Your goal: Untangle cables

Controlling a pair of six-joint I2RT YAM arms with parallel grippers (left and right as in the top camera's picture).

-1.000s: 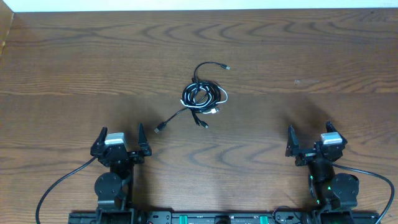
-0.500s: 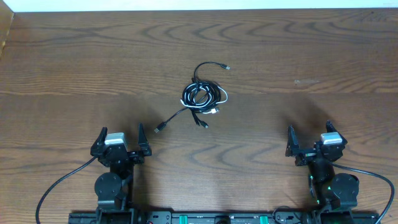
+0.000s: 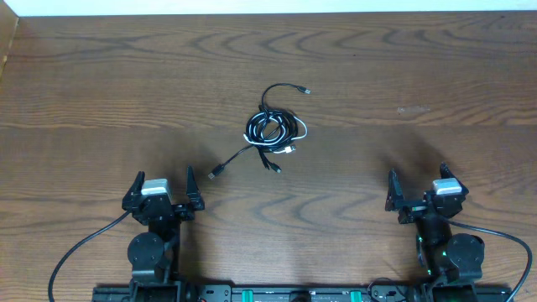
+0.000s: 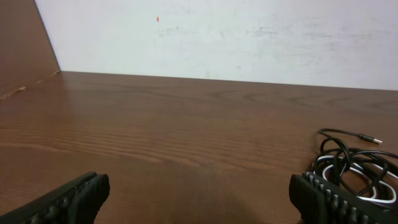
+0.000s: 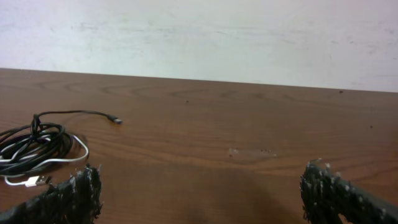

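Note:
The cables (image 3: 273, 132) lie in a tangled bundle at the middle of the wooden table: thin black cords coiled with a white one, plug ends trailing out to the lower left and upper right. The left wrist view catches the cables (image 4: 357, 168) at its right edge, and the right wrist view has the cables (image 5: 34, 149) at its left. My left gripper (image 3: 161, 186) stands open near the front edge, well short of the bundle. My right gripper (image 3: 416, 186) is open too, at the front right. Nothing sits between either pair of fingers.
A white wall (image 4: 217, 37) runs behind the table's far edge. A raised wooden side panel (image 4: 25, 43) stands at the table's left end. The arms' thick black cables (image 3: 75, 247) loop off the grippers toward the front.

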